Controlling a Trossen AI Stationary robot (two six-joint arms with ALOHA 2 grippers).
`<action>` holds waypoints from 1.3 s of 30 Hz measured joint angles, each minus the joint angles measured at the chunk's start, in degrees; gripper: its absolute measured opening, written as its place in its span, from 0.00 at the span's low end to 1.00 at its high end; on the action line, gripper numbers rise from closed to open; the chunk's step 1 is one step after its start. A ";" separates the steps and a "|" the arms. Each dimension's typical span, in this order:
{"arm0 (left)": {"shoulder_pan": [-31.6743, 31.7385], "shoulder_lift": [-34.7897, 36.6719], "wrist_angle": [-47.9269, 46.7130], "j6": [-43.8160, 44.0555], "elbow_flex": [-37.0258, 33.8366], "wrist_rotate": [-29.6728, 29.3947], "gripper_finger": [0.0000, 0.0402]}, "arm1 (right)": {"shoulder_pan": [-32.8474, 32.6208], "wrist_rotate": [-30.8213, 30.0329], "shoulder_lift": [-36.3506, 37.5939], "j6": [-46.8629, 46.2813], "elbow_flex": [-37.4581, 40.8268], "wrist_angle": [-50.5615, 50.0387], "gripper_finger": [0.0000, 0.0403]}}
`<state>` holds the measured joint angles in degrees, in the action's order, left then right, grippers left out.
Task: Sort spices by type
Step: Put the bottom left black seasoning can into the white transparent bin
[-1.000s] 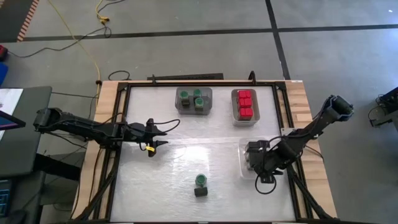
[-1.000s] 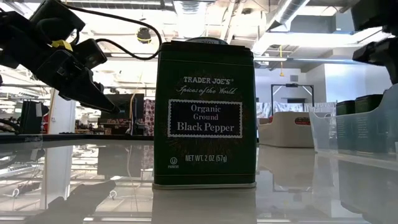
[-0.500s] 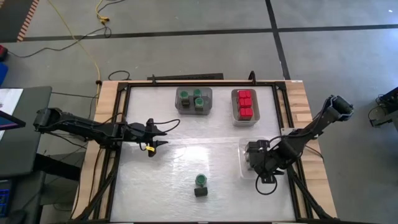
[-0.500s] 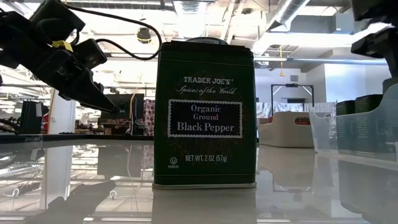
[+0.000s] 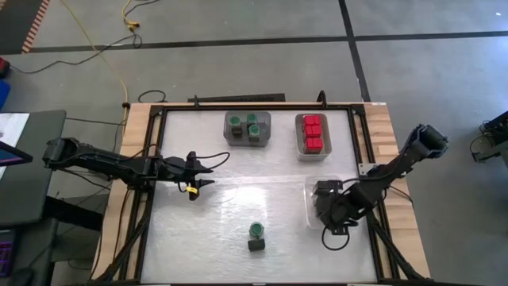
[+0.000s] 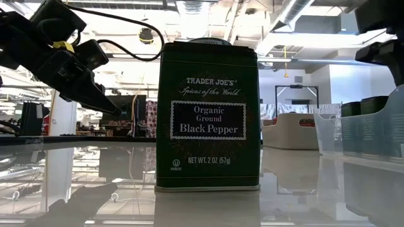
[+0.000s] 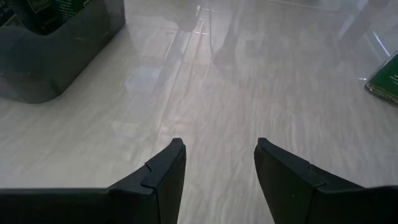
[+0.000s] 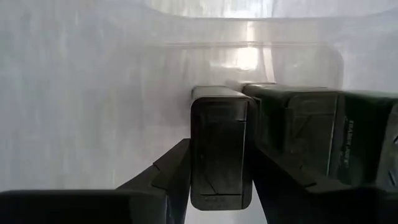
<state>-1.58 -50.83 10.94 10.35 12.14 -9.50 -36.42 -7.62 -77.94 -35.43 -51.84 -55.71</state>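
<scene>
Shifted slightly since a second ago, the right gripper (image 8: pixel 221 180) is seen inside the clear tray (image 5: pixel 311 208), jaws closed against the upright black tin (image 8: pixel 221 146) between them, while the left gripper (image 7: pixel 221 168), jaws apart, is held well away.

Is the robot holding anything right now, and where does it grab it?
The right gripper grips a dark tin by its broad sides, inside the clear tray.
</scene>
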 joint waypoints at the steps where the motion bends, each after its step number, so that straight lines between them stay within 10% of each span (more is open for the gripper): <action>1: 0.00 0.00 0.02 0.00 0.00 0.00 0.46 | 0.00 -0.16 -0.56 -0.02 -0.05 -0.12 0.45; 39: 0.00 0.00 0.00 0.22 0.00 0.00 0.46 | -1.55 -2.03 3.06 -3.57 -1.71 -0.84 0.58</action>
<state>-1.58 -50.83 10.94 10.57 12.14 -9.50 -37.98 -9.65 -74.88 -39.00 -53.55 -56.55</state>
